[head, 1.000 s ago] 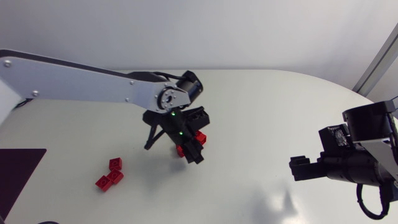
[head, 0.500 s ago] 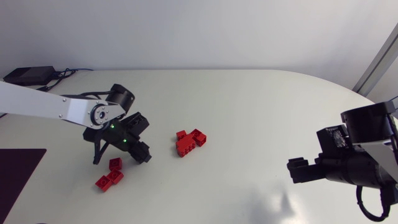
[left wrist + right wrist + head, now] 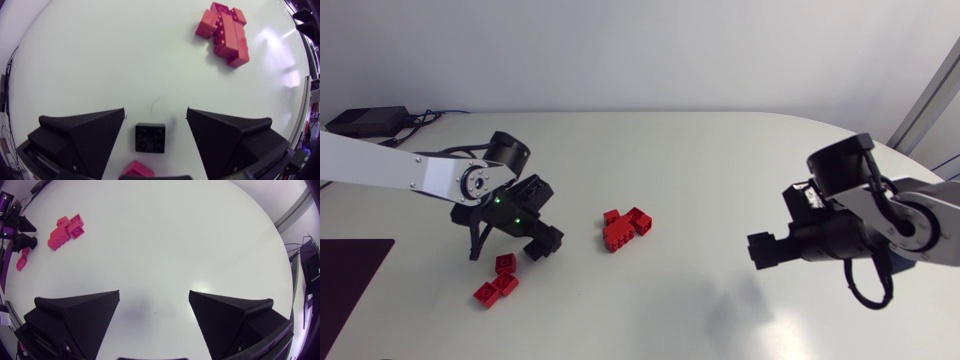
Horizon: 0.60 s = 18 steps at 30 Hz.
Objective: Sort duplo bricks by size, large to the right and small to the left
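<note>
Left arm: we come in from the left edge, low over the left part of the counter.
Left gripper: our fingers stand wide apart and hold nothing.
Black brick: a small square brick with four studs sits between the left gripper's fingers. It touches neither finger, and there is bare counter on both sides of it. In the head view we cannot make it out under the gripper.
Small red bricks: three lie close together at the near left of the counter, just near of the left gripper. Two of them touch and the third lies just far of that pair. In the left wrist view one red corner shows right beside the black brick, under the gripper.
Red brick cluster: several red bricks are bunched together near the middle of the counter, one of them longer than the rest. The cluster is well apart from the small red bricks and well ahead of the left gripper.
Right arm: we come in from the right edge, over the right part of the counter.
Right gripper: our fingers are spread wide with only bare counter between them. It points left, and the red brick cluster lies far ahead of it.
</note>
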Tool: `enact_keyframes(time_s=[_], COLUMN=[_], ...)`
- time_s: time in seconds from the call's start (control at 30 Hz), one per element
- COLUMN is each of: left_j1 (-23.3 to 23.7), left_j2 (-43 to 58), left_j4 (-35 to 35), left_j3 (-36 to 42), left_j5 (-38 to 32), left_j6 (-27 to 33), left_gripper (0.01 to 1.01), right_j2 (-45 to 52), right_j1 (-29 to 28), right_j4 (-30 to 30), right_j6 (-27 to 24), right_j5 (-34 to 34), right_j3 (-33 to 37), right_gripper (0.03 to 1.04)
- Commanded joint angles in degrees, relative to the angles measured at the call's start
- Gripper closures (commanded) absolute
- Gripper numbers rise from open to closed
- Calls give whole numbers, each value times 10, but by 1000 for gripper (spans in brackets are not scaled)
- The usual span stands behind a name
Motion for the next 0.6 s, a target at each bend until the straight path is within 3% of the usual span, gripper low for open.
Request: enact_keyframes(time_s=[0.0, 0.2, 0.33, 0.57], left_j1=[-31, -141, -190, -200], left_j2=[-17, 37, 110, 133], left_j4=[2, -15, -41, -46], left_j3=[45, 137, 181, 181], left_j5=[-1, -18, -23, -45], left_j6=[-33, -83, -100, -102], left_gripper=[43, 43, 44, 69], right_j2=[38, 81, 92, 95], right_j1=[18, 37, 36, 44], right_j4=[4, 5, 6, 2], right_j6=[20, 30, 32, 34], right_j5=[3, 7, 10, 23], right_j3=[37, 70, 71, 78], right_gripper=[66, 66, 66, 66])
